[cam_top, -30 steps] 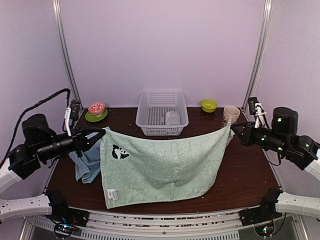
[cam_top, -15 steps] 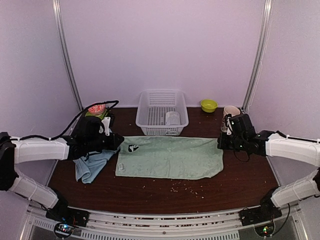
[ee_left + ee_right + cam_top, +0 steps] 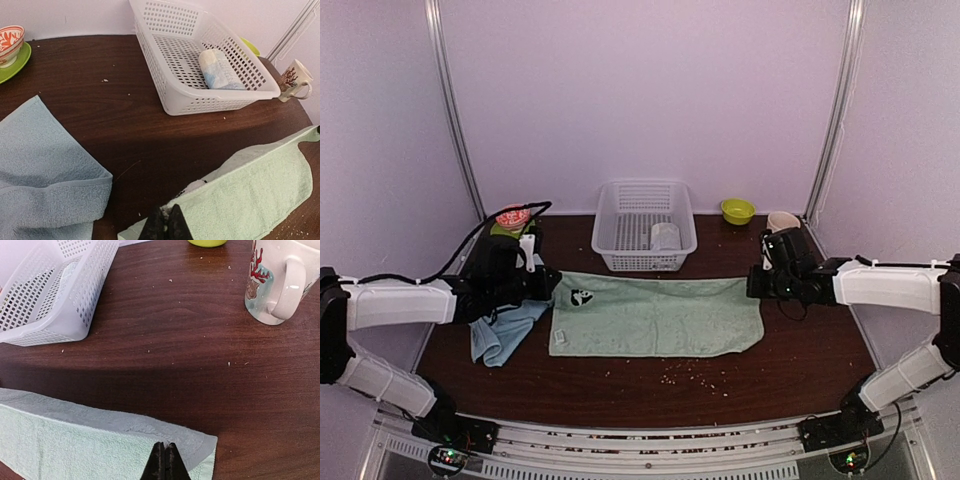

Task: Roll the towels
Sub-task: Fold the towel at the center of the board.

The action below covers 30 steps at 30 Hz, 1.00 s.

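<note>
The pale green towel [image 3: 660, 320] hangs by its far edge over the middle of the table, its panda patch [image 3: 582, 297] at the far left corner. My left gripper [image 3: 552, 286] is shut on that far left corner [image 3: 167, 227]. My right gripper [image 3: 752, 286] is shut on the far right corner [image 3: 165, 460]. Both pinch the green towel's far edge well above the table. The light blue towel [image 3: 500, 330] lies crumpled left of the green one, also in the left wrist view [image 3: 40, 165]. A small greyish-white towel [image 3: 664, 237] lies rolled inside the basket.
The white lattice basket [image 3: 620, 262] stands just behind the green towel. A mug [image 3: 783, 222] and a green bowl [image 3: 738, 210] are at the back right. A red-patterned bowl on a green saucer [image 3: 513, 218] is at the back left. Crumbs dot the front.
A second ago both grippers held the green towel stretched up in the air. They have come down and forward, and the towel now lies partly on the table, its far edge still held up.
</note>
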Tool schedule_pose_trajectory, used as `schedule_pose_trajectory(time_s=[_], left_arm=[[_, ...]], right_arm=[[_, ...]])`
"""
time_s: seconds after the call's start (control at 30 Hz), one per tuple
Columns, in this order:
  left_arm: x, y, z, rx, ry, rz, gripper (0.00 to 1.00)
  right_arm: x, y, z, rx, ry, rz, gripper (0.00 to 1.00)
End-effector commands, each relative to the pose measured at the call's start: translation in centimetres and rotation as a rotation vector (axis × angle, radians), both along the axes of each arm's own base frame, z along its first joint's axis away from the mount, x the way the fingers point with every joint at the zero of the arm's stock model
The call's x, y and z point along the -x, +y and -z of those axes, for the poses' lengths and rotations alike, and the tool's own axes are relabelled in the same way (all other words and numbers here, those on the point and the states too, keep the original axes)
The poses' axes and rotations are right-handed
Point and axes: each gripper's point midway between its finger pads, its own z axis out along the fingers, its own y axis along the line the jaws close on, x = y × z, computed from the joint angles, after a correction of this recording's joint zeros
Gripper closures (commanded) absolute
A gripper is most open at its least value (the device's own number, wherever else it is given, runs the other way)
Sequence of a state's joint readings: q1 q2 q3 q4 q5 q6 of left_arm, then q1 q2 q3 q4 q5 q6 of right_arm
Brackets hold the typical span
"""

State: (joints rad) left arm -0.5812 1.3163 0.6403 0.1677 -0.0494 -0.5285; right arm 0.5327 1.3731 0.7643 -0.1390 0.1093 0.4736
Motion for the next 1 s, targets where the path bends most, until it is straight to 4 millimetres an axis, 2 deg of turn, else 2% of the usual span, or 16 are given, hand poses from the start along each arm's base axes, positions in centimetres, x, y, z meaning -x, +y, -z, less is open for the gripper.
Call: schedule_pose_trajectory(time_s=[0.0, 0.17, 0.33, 0.53, 0.97], left_arm=[[2.0, 0.6, 0.5, 0.011, 0.007, 0.037, 1.0], [3.7, 1.5, 2.6, -0.006, 0.059, 0.044, 1.0], [4.8, 1.3, 4.3, -0.019, 0.112, 0.058, 1.0], [5.6, 1.6, 4.8, -0.045, 0.131, 0.056, 1.0], [6.6, 2.2, 5.7, -0.09, 0.164, 0.062, 1.0]], right_arm=[[2.0, -0.4, 0.6, 0.009, 0.017, -0.023, 1.0], [3.9, -0.6, 1.7, 0.003, 0.047, -0.044, 1.0], [5.3, 0.3, 2.2, 0.001, 0.067, -0.086, 1.0], [6.8, 1.0, 2.8, 0.004, 0.091, -0.118, 1.0], [8.6, 0.1, 3.9, 0.008, 0.12, -0.116, 1.0]])
